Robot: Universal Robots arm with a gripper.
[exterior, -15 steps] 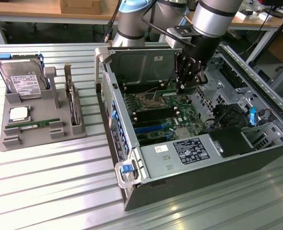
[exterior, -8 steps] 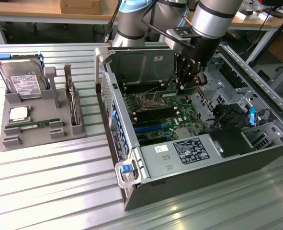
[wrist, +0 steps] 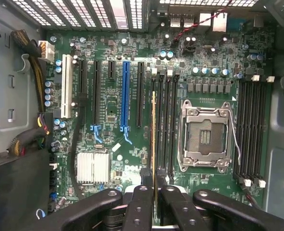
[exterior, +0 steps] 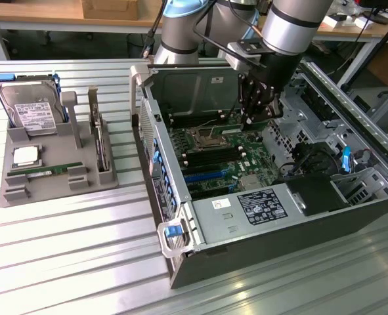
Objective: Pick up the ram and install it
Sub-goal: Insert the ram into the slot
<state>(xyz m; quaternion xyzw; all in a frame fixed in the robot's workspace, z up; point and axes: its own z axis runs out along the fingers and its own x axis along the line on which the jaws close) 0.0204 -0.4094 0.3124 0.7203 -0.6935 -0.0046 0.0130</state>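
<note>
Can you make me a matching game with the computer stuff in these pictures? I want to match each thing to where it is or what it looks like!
Things:
A. hard drive
B. ram
C. processor socket
D. tray

Clues:
1. gray, sitting on the table beside the computer case
2. pinched edge-on in the claw, over the motherboard
3. standing up in the tray
4. silver metal frame on the motherboard

Right pairs: A-3, B-2, C-4, D-1
</note>
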